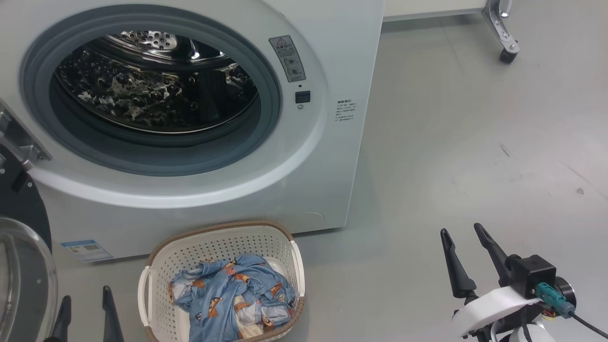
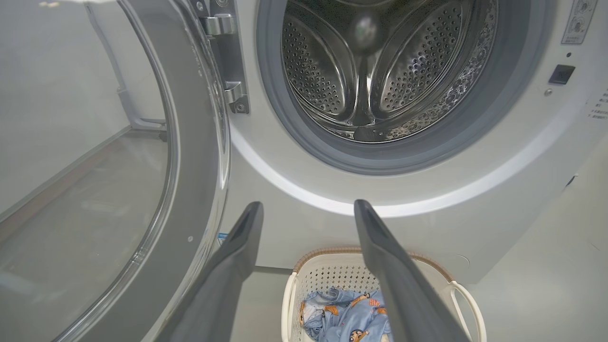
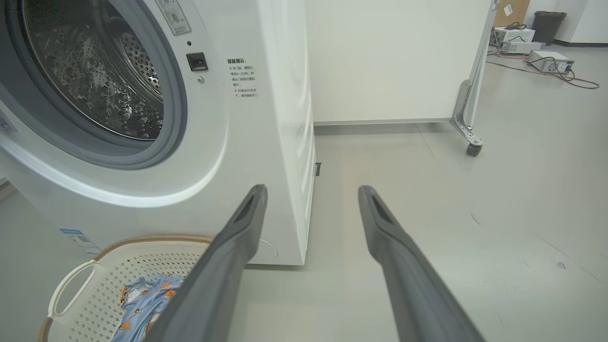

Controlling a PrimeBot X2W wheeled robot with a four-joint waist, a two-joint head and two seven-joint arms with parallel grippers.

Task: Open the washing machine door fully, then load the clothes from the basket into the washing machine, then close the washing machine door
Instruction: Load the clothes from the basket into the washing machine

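The left claw [image 1: 86, 294] sits low, its two dark fingers spread with nothing between them, pointing up toward the washing machine [image 1: 323, 166]. In its wrist view the left claw [image 2: 308, 204] aims at the white front panel just under the round opening. The washing machine door [image 2: 118, 190] stands swung out, close on this claw's left, with its metal hinge [image 2: 228, 57] above and ahead. The steel drum [image 2: 380, 71] lies straight ahead and higher, ringed by the grey gasket [image 2: 513, 95].

The basket [image 1: 213, 228] rests on the floor [image 1: 451, 142], just to the right of the left claw and against the machine's foot. The clothes [image 1: 232, 294] lie bunched inside it, blue with small orange figures.

The right claw [image 1: 460, 229] is held well to the right of the basket. Its fingers are parted and empty and lean slightly left, rising from a white wrist that carries a black block. In its own view the right claw [image 3: 312, 187] points past the machine's right front corner over bare floor, with the basket [image 3: 142, 256] and clothes [image 3: 142, 299] down to its left.
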